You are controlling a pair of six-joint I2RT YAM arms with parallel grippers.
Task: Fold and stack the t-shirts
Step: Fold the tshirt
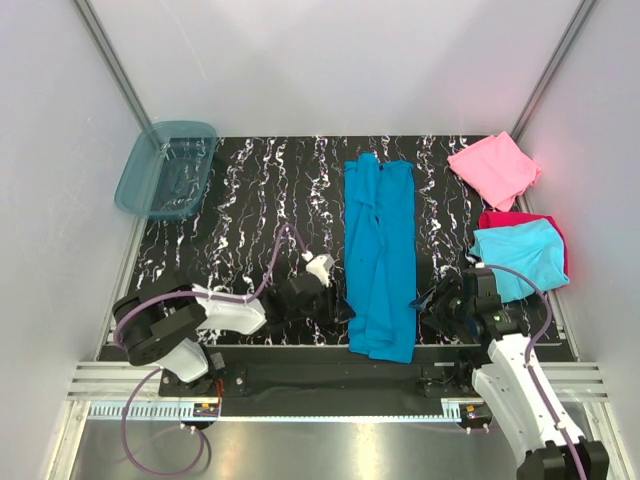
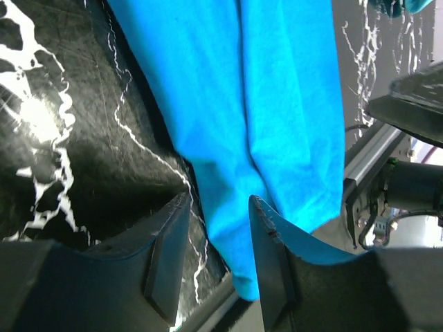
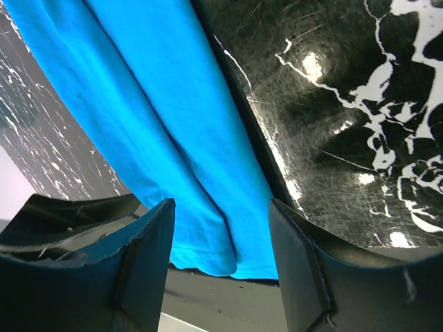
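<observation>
A large teal-blue t-shirt [image 1: 381, 255] lies folded into a long strip down the middle of the black marbled mat. My left gripper [image 1: 338, 308] sits low at the strip's near left corner. It is open, and the shirt's edge [image 2: 263, 124] reaches into the gap between its fingers [image 2: 168, 257]. My right gripper [image 1: 428, 298] is open at the near right corner, with the hem [image 3: 208, 235] showing between its fingers [image 3: 294, 256]. A folded pink shirt [image 1: 493, 168] lies at the back right. A folded cyan shirt [image 1: 520, 260] rests on a magenta-red one [image 1: 515, 219].
A translucent blue plastic tub [image 1: 167, 168] stands at the back left corner of the mat [image 1: 250, 200]. White walls close in the sides and back. The shirt's hem hangs over the mat's near edge, onto a dark rail [image 1: 300, 385].
</observation>
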